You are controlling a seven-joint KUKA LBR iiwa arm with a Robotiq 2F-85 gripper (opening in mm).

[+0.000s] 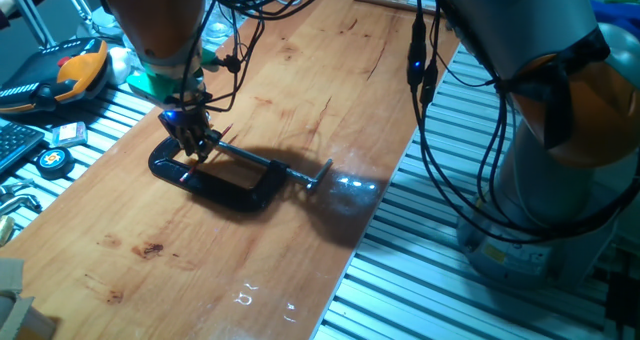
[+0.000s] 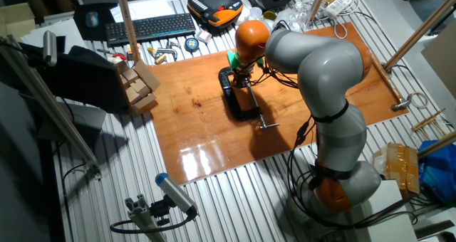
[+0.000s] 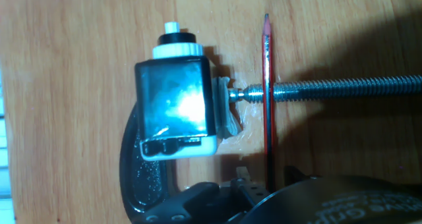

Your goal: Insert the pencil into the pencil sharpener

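the pencil [image 3: 267,99] is light, thin, stiff and slick; its tip could snap, so i'd grip mid-shaft. it is up off the board, tip at 12 o'clock, crossing the clamp [image 1: 215,180] screw [image 3: 343,89], just right of the sharpener [image 3: 177,105]. the claw [image 1: 196,146] hovers low over it; whether its jaws are parted or grip anything, i cannot tell.

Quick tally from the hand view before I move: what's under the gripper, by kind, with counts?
Pencil, red with a dark tip: 1
Pencil sharpener, black-and-white block held in the clamp: 1
C-clamp, black, with its silver screw rod: 1
Total: 3 things.
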